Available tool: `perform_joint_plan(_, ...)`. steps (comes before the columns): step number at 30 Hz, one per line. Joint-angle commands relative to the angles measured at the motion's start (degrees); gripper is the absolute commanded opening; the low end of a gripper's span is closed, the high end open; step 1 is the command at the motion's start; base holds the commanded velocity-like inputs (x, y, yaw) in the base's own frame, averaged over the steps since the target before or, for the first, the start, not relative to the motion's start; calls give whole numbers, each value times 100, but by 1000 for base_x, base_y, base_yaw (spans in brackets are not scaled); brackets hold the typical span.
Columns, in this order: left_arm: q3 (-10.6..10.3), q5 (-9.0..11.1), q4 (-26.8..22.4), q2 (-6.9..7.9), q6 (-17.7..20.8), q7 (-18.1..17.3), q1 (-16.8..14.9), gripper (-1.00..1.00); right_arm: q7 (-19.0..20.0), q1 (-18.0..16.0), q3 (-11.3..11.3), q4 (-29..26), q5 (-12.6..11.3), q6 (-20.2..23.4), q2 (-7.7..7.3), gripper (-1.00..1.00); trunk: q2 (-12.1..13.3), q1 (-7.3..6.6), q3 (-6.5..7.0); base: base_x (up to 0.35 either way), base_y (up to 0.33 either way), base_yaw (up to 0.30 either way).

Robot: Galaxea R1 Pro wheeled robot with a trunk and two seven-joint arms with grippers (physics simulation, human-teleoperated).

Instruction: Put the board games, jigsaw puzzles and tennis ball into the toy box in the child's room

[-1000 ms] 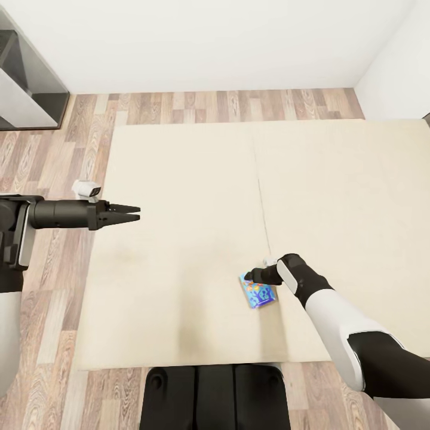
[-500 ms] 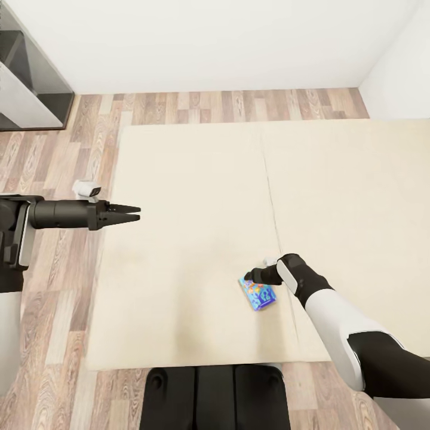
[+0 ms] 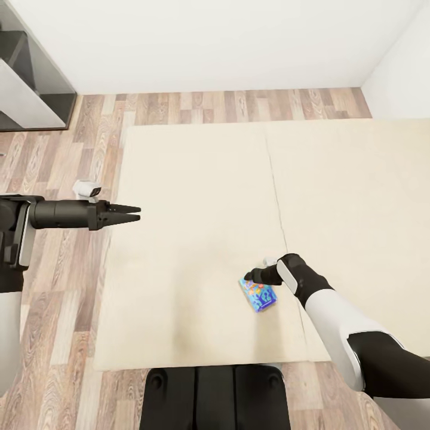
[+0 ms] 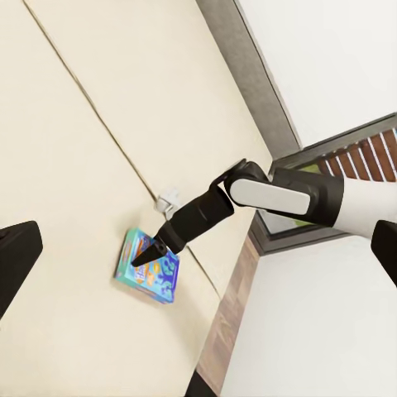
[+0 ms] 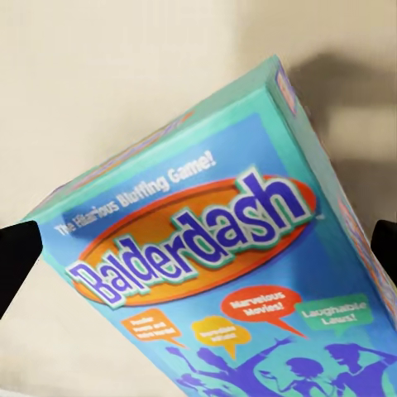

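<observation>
A blue board game (image 3: 260, 295) printed "Balderdash" (image 5: 207, 248) hangs tilted just above the bed (image 3: 197, 179), casting a shadow on the beige mattress. My right gripper (image 3: 251, 278) is shut on it from above, its dark fingers (image 5: 16, 256) standing at either side of the box. The left wrist view shows the same grip, the right gripper (image 4: 142, 260) coming down onto the box (image 4: 153, 273). My left gripper (image 3: 138, 213) is held out level over the bed's left edge, open, with nothing between its prongs. The table and toy box are out of view.
Wood-plank floor (image 3: 71, 286) runs along the bed's left side and far end. A dark cabinet with white sides (image 3: 30, 89) stands at the far left against the white wall. The grey headboard (image 4: 248, 74) borders the mattress. My base (image 3: 215, 397) is at the bed's near edge.
The whole picture has shifted: the bed and its seam slid right, so the camera moved. The blue board game kept its place under the right gripper. Both arms hold their poses.
</observation>
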Motion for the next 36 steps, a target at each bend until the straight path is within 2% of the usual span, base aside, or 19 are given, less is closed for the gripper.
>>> perform_joint_plan(1,-3,2,-1,3,61,-18,-2,100,-8,-4,32,-4,-39,21,-5,100,-9,3,-6,0,77,0)
perform_joint_plan(14,7,2,-1,9,61,-18,-2,100,-3,-10,-5,-4,-48,40,-47,100,-9,3,-6,0,69,0)
perform_joint_plan(36,20,2,-1,12,61,-18,-2,100,-16,-11,-5,-4,-48,39,-64,100,-9,3,-6,0,4,0)
